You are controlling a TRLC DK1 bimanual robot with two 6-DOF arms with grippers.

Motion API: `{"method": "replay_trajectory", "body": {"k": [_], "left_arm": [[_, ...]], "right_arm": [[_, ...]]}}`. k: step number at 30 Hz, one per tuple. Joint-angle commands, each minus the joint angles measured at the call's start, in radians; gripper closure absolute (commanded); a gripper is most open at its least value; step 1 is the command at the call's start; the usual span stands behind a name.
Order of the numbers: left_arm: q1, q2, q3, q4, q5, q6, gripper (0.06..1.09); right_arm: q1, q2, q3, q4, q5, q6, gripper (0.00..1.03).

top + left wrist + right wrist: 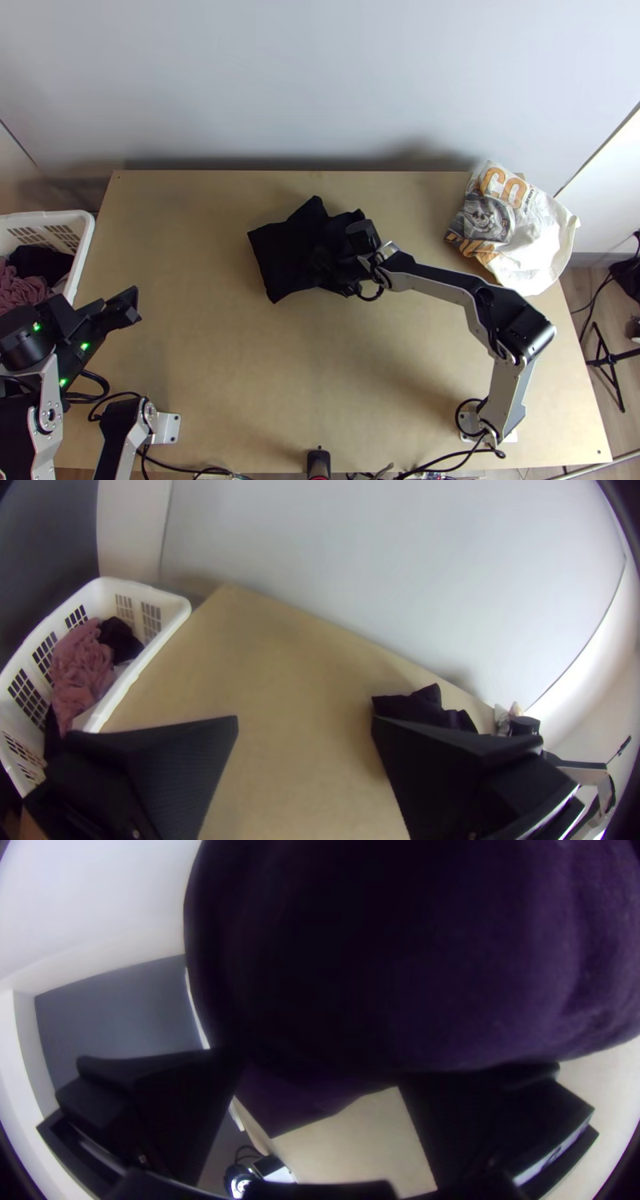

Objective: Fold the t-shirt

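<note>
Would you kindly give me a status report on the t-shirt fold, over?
Left gripper open, left side. Right gripper open, at the dark t-shirt. Shirt rumpled on table. White printed cloth at right, clear of it.

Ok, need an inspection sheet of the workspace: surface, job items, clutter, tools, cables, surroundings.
Surface: light wooden table, flat.
Job's things: black cloth beyond mid-table, flatter at left, bunched at right; fold count can't be told.
Clutter: white printed cloth, rumpled, at the far right; white basket against the left side, holding pink and dark clothes.
Left tool: fingers apart, nothing between them, near the table's left side.
Right tool: fingers apart, at the black cloth's bunched side.
Cables: black cables by both arm bases, along the near edge.
Surroundings: pale wall behind; black stand on the floor at right.
</note>
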Motion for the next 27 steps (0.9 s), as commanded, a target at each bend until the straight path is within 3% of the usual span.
{"method": "replay_trajectory", "body": {"k": [1,11,13,14,16,19,27], "left_arm": [[0.002,-0.002,0.016,-0.010,-0.038,0.022,0.11],[0.000,0.008,-0.006,0.024,-0.038,0.012,0.11],[-0.001,0.011,-0.014,0.027,-0.035,0.009,0.11],[-0.003,0.012,-0.017,0.027,-0.033,0.002,0.11],[-0.015,0.015,-0.017,0.016,-0.030,-0.007,0.11],[-0.023,0.015,-0.017,0.001,-0.032,-0.005,0.11],[-0.015,-0.005,-0.037,-0.025,-0.040,0.001,0.11]], "right_arm": [[0.010,0.034,-0.001,0.112,0.002,0.051,0.05],[0.000,0.082,0.070,0.241,0.056,0.114,0.07],[0.006,0.098,0.107,0.223,0.076,0.080,0.28],[0.006,0.106,0.122,0.217,0.091,0.048,0.46],[0.000,0.124,0.153,0.217,0.103,-0.003,0.93],[-0.010,0.135,0.187,0.177,0.103,-0.098,1.00],[-0.040,0.062,0.157,0.109,0.102,-0.200,1.00]]}}
